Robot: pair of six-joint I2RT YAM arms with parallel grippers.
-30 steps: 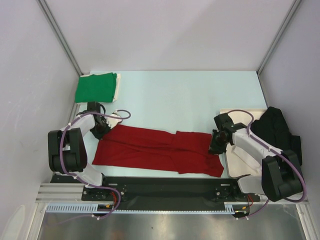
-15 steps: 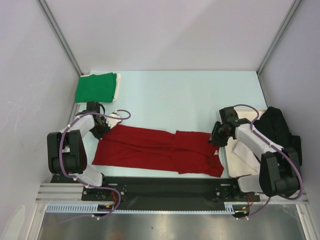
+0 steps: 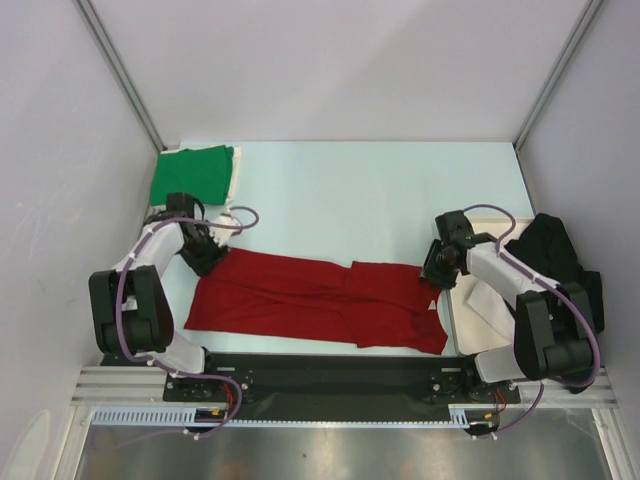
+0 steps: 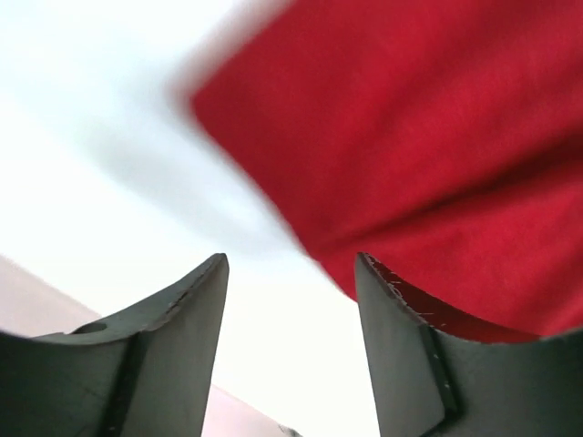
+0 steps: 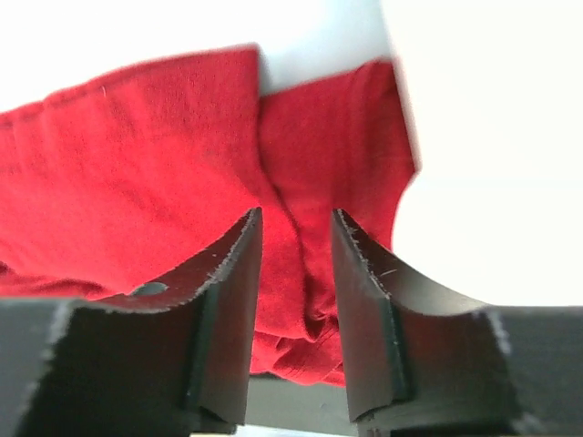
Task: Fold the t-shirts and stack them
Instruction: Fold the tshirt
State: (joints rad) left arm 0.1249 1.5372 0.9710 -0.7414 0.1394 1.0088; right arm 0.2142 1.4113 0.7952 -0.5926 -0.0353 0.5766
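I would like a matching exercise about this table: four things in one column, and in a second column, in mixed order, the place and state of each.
Things
1. red t-shirt
2. green t-shirt
3. black garment
4. cream board

Places
A. folded, in the far left corner
B. bunched up at the right edge
C. spread out long across the near middle
D. lying flat on the right, between the red cloth and the black one

Pairs: 1-C, 2-A, 3-B, 4-D
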